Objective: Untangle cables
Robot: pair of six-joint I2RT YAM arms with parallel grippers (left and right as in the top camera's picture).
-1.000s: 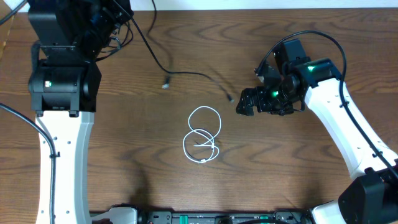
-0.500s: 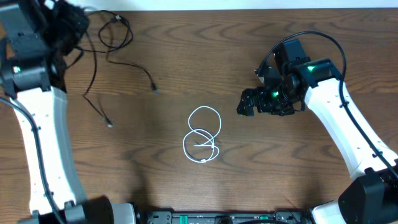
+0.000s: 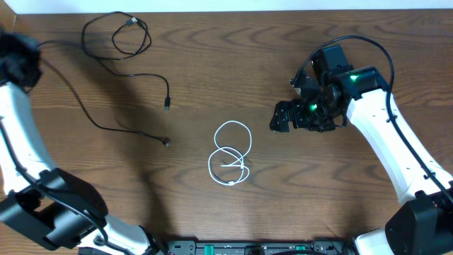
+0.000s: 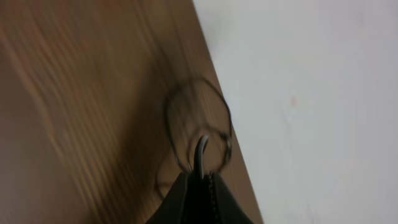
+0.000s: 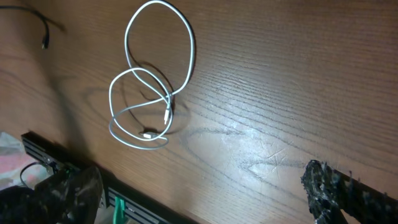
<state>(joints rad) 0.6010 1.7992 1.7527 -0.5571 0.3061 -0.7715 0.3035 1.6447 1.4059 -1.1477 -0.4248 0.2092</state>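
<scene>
The white cable [image 3: 228, 149] lies coiled in two loops at the table's middle; it also shows in the right wrist view [image 5: 147, 134]. The two black cables are at the upper left, one coiled with its plug [image 3: 168, 105] free, the other ending in a small plug [image 3: 166, 142]. A black plug end also shows in the right wrist view [image 5: 43, 30]. My left gripper [image 3: 15, 58], blurred at the far left edge, is shut [image 4: 202, 182] on a black cable; the other one's loop [image 4: 219, 102] lies ahead of the jaws. My right gripper [image 3: 280, 117] is open and empty [image 5: 205, 199], right of the white cable.
The table's far edge meets a white surface [image 3: 283, 6], also in the left wrist view [image 4: 311, 93]. A black rail with green parts [image 3: 248, 248] runs along the front edge. The right arm's white link [image 3: 396, 149] crosses the right side.
My left arm has swung far left, dragging one black cable away from the white cable to the upper left. The white cable and right arm have not moved.
</scene>
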